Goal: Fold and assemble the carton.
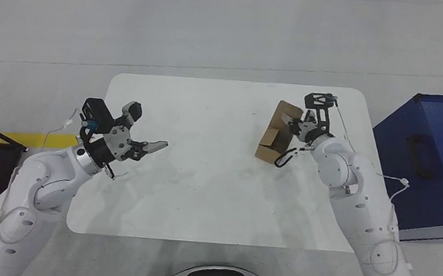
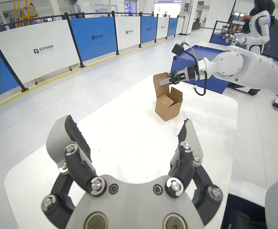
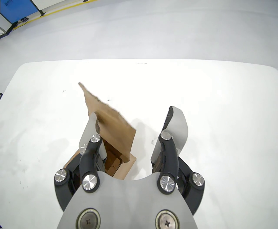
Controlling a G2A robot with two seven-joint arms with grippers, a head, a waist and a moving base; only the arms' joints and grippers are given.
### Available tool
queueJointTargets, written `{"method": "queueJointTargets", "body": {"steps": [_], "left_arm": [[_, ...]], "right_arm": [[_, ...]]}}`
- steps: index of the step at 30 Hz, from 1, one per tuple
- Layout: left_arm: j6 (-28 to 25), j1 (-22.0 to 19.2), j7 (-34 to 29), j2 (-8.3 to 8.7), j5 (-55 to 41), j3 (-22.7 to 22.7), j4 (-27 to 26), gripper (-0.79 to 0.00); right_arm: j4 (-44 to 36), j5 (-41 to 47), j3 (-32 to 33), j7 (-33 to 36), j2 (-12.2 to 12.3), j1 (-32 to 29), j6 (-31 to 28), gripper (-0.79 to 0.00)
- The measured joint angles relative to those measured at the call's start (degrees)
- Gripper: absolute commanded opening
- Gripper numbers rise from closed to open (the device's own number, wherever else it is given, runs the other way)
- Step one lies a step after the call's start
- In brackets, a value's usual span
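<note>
From the top view we look straight down from high above onto the table (image 1: 200, 207), far enough off to take in its full outline and the carton (image 1: 273, 134) near its far right corner. In the left wrist view we sit just behind the left gripper (image 2: 128, 134) and face almost level across the table toward the carton, well apart from it, with the right gripper (image 2: 165, 81) at its raised flap. In the right wrist view we sit behind the right gripper and look steeply down, very near the carton. All three views share the carton and the tabletop around it.
</note>
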Motion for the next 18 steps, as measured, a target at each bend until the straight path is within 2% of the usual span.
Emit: {"method": "queueJointTargets", "body": {"steps": [4, 8, 11, 18], "left_arm": [[0.0, 0.0, 0.0, 0.0, 0.0, 0.0, 0.0, 0.0], [0.0, 0.0, 0.0, 0.0, 0.0, 0.0, 0.0, 0.0], [0.0, 0.0, 0.0, 0.0, 0.0, 0.0, 0.0, 0.0], [0.0, 0.0, 0.0, 0.0, 0.0, 0.0, 0.0, 0.0]], "right_arm": [[1.44, 1.41, 0.13, 1.04, -0.03, 0.48, -1.19, -0.508], [1.23, 4.52, 0.59, 0.28, 0.06, -0.16, -6.0, -0.616], [0.75, 6.66, 0.76, -0.93, 0.2, -0.76, -11.39, -0.785], [1.55, 12.43, -0.6, -1.66, 0.5, -0.37, -27.46, -0.785]]}}
